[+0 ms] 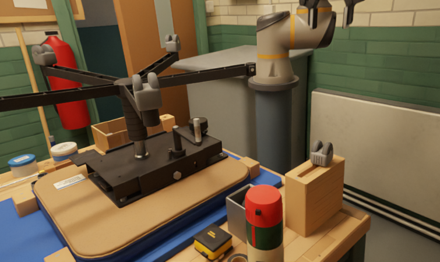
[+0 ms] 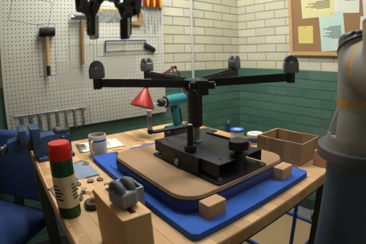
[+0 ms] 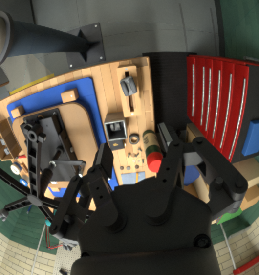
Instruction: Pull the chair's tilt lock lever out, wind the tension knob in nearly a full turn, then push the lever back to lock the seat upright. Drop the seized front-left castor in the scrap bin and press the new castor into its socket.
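Note:
A grey castor (image 3: pixel 116 127) lies inside the grey scrap bin (image 1: pixel 237 208) (image 3: pixel 116 130), seen only from above by the wrist camera. The new castor (image 1: pixel 321 153) (image 2: pixel 122 192) (image 3: pixel 128 86) sits on a wooden block (image 1: pixel 314 192) at the bench edge. The chair is upside down on the blue mat, its star base (image 2: pixel 195 80) up in the air. One arm ends in a bare socket (image 1: pixel 251 69). The tilt lever (image 1: pixel 197 130) (image 2: pixel 165 130) and the tension knob (image 2: pixel 238 144) stand on the black seat mechanism (image 1: pixel 149 161). My gripper (image 2: pixel 108 30) (image 1: pixel 329 16) hangs high above the bench, open and empty.
The robot pedestal (image 1: pixel 273 123) stands beside the bench. A red-capped spray can (image 1: pixel 263 225), a yellow tape measure (image 1: pixel 212 241) and a cardboard box (image 2: pixel 287 143) sit on the bench. A red tool cabinet (image 3: pixel 220 102) is beside it.

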Robot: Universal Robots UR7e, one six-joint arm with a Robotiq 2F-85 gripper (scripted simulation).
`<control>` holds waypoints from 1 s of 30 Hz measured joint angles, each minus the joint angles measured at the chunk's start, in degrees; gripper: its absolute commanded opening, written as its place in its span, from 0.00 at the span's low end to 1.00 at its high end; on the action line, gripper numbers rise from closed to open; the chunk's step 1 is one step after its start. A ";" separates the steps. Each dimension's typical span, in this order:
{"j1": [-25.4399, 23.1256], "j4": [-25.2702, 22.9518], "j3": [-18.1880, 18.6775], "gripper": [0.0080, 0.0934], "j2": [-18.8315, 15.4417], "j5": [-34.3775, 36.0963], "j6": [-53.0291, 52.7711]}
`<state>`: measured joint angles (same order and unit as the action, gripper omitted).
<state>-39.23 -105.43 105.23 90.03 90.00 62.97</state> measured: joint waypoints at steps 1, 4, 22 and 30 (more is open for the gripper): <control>0.00 -1.85 1.40 0.70 -0.48 0.00 0.00; 0.00 -8.65 6.10 0.70 -2.71 0.00 0.01; 0.00 -35.92 17.71 0.70 -18.43 0.00 0.03; 0.00 -36.71 17.92 0.70 -18.90 0.00 0.03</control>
<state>-39.23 -142.14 123.15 71.12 90.00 63.00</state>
